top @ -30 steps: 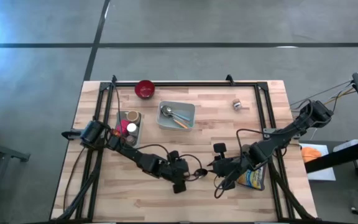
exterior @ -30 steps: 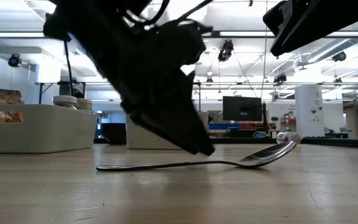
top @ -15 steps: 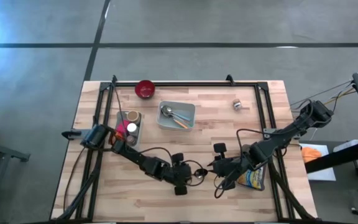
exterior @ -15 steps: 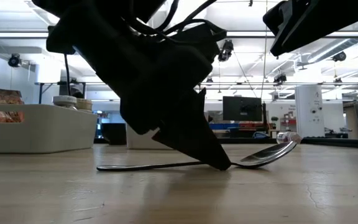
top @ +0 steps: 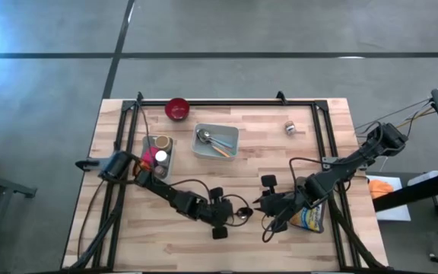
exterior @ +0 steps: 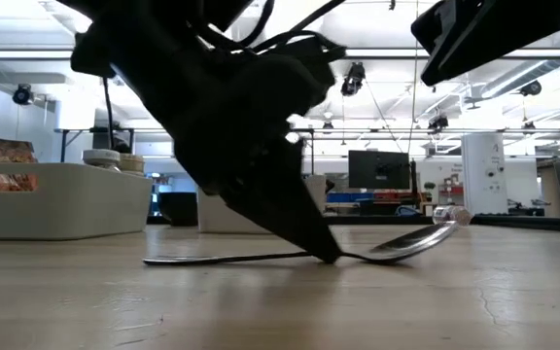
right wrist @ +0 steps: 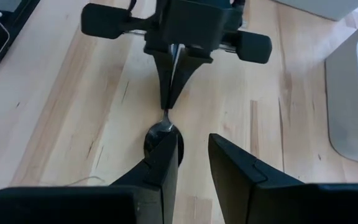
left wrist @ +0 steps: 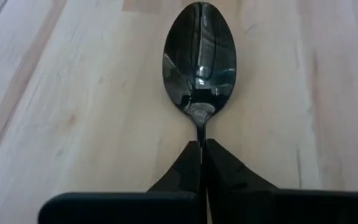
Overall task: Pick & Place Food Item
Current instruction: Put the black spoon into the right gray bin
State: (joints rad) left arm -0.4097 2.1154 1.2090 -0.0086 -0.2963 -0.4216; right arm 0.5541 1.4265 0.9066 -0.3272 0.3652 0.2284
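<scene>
Steel spoon [left wrist: 199,62] — handle (thin) between left gripper [left wrist: 202,163]

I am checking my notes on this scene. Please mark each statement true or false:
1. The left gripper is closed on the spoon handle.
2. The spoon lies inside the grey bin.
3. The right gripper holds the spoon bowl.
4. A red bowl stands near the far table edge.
1. True: the left gripper is shut on the spoon at its neck.
2. False: this spoon lies on the wooden table, outside the grey bin.
3. False: the right gripper hovers above it, jaws apart.
4. True: the red bowl is there.
</scene>
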